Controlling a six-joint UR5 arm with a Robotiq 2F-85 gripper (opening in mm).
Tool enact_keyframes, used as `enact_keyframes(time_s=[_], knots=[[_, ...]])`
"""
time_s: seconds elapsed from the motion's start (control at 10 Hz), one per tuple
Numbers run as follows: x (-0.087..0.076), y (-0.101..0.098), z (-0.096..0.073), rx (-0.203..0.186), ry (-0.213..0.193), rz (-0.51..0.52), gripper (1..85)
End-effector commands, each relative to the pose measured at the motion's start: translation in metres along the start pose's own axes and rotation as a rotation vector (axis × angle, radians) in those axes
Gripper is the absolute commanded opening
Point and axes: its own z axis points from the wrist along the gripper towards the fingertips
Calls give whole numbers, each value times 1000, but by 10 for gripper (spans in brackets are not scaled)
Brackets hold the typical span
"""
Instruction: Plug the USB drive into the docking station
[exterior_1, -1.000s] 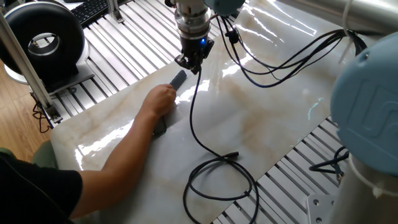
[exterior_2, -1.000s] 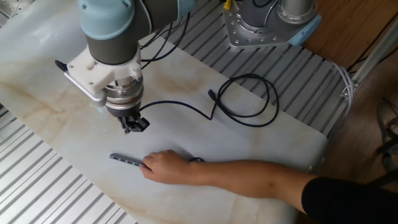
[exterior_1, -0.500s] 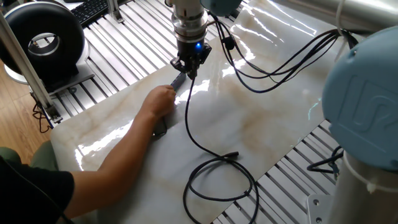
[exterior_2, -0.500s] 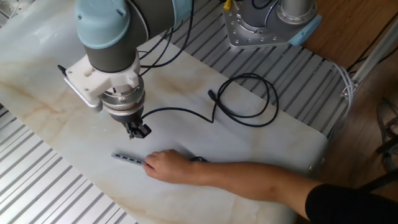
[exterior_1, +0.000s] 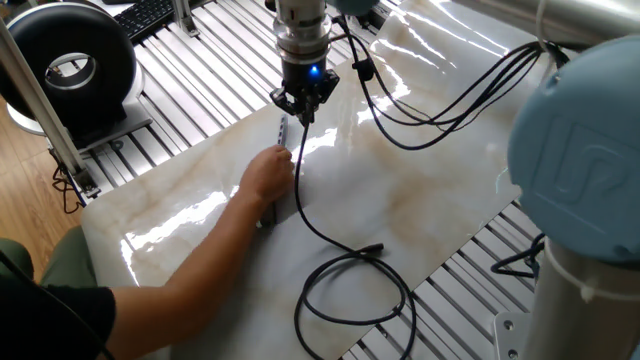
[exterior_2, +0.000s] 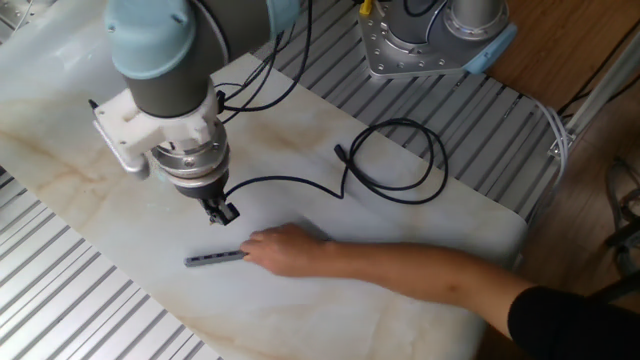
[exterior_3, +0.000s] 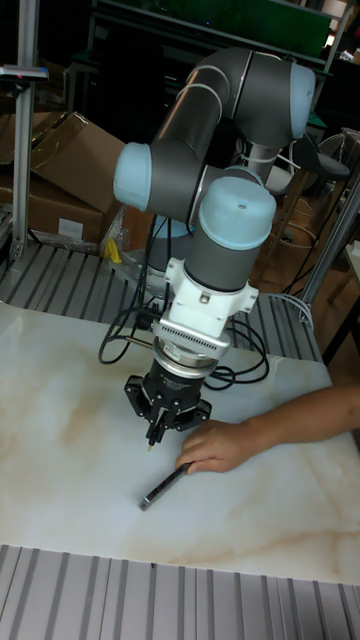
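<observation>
My gripper (exterior_2: 219, 207) hangs low over the marble tabletop, shut on the USB drive (exterior_2: 229, 213), a small black plug whose golden tip (exterior_3: 150, 447) points down. Its long black cable (exterior_2: 300, 182) trails off to a loop (exterior_2: 400, 160) on the table. The docking station (exterior_2: 215, 258), a slim grey bar, lies flat just below the plug, a short gap apart. A person's hand (exterior_2: 280, 248) holds its right end. In one fixed view the bar (exterior_1: 283, 131) sits right under the gripper (exterior_1: 298, 108). From the tall fixed view it (exterior_3: 165, 486) shows below the gripper (exterior_3: 152, 435).
The person's forearm (exterior_2: 420, 275) reaches across the table from the right. My own black cables (exterior_1: 450, 90) hang behind the wrist. A black round device (exterior_1: 70, 55) and a keyboard (exterior_1: 150, 15) sit on the slatted frame (exterior_1: 200, 70). The arm's base (exterior_2: 430, 35) is at the back.
The hand has turned the docking station so its free end swings away from the gripper. The gripper with the plug has moved down and closer to the bar.
</observation>
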Motion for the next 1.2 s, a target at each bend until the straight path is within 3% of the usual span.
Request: enact_keyframes(time_s=[0.0,0.3,0.5,0.7,0.9,1.1], knots=[[-1,1,-2,-39,44,51,13],[-2,9,0,-96,77,124,13],[0,11,-7,-129,98,157,13],[-8,17,-6,-171,96,199,13],[-14,40,-4,-241,98,271,13],[-16,44,-5,-246,94,287,13]])
